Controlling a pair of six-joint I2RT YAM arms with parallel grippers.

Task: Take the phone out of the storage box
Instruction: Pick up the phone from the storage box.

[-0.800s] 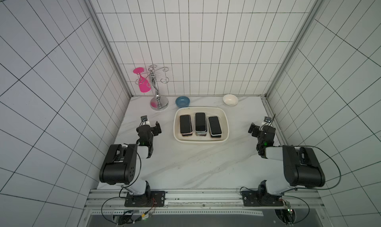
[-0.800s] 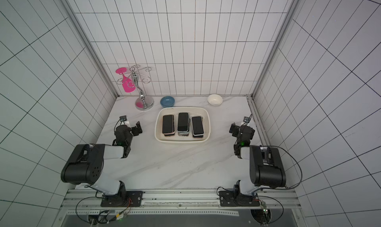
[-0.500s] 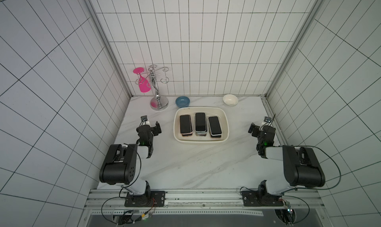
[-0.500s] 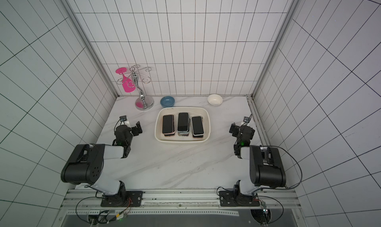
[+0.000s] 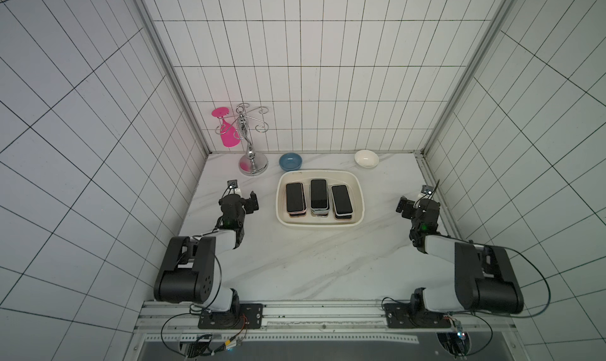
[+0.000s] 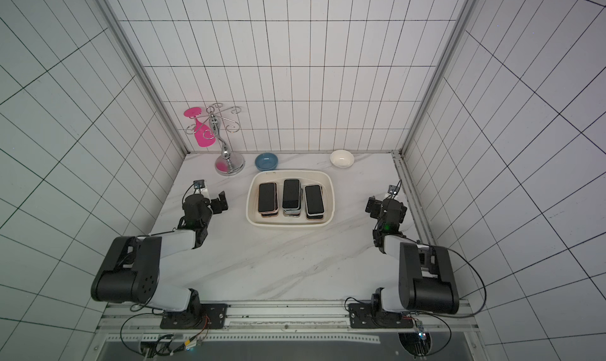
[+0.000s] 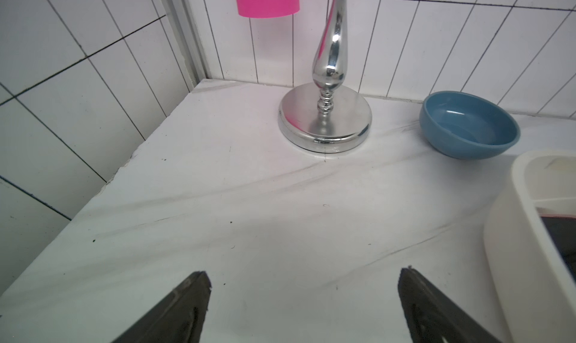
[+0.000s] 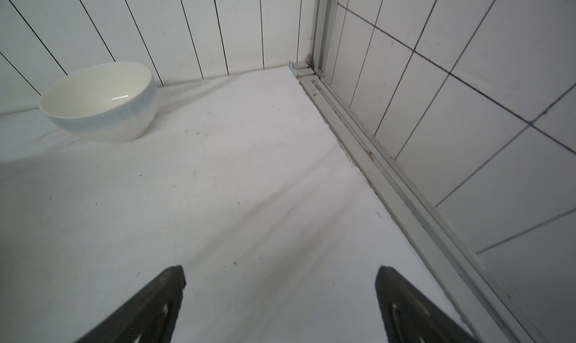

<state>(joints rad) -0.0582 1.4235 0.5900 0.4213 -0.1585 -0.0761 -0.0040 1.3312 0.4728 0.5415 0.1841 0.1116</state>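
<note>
**Q:** Where are the phones?

**A:** Three phones, left (image 5: 295, 197), middle (image 5: 319, 194) and right (image 5: 341, 199), lie screens up and side by side in the cream box (image 5: 319, 226). Both top views show them so. The edges of more handsets show beneath each one. The box stands on the marble desk (image 5: 311, 261), midway between the side edges and nearer the back edge.

**Q:** And the two arms?

**A:** Both are folded low, one on either side of the box. The left claw (image 5: 244, 197) sits just off the box's left wall without touching it. Its wrist view shows dark fingers (image 7: 187, 310) spread wide over bare desk, with nothing between them. The right claw (image 5: 411, 205) sits by the desk's right edge, well apart from the box. Its fingers (image 8: 149, 310) are also spread wide and hold nothing.

**Q:** What else is on the desk?

**A:** A blue bowl (image 5: 290, 161) stands just behind the box's back left corner. A white bowl (image 5: 366, 158) stands by the back edge, beyond the box's right end. A chrome stand (image 5: 252, 166) rises near the back left corner, and a pink glass (image 5: 227, 134) hangs from it upside down.
</note>
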